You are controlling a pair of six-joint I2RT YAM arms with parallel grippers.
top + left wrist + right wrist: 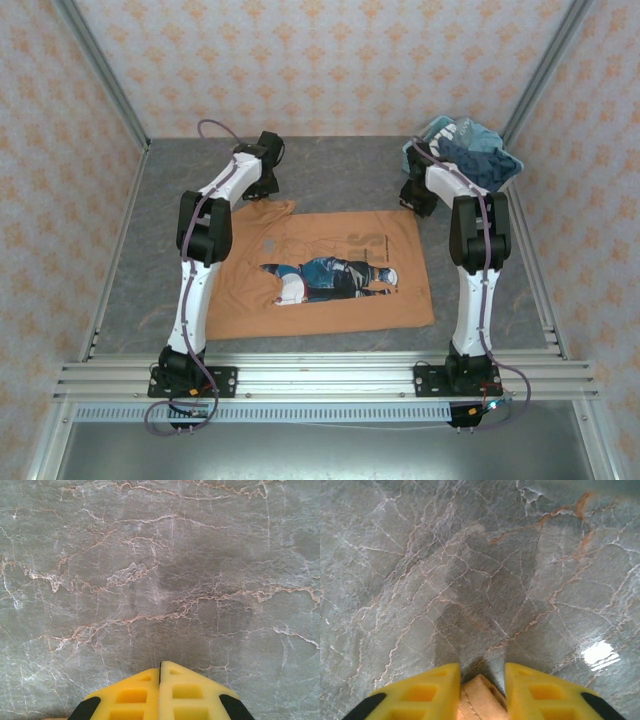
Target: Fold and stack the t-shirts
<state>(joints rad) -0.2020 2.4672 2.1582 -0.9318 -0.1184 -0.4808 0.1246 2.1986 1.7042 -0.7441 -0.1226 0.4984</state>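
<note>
Lying flat and print-up on the grey marble-patterned table, the orange-tan cloth t-shirt with its dark picture print is spread to the near left of the light-blue plastic lattice basket. That basket holds a heap of dark blue and pale t-shirts.

The right gripper is down just beside the basket's near-left side, at the shirt corner closest to the basket. From the right wrist, its yellow fingers stand partly apart with a tan fold of the shirt between them. Whether they press it I cannot tell.

The left gripper sits well left of the basket, at the shirt's other far corner. From the left wrist, its yellow fingers are pressed fully together over bare table. No cloth shows between them.
</note>
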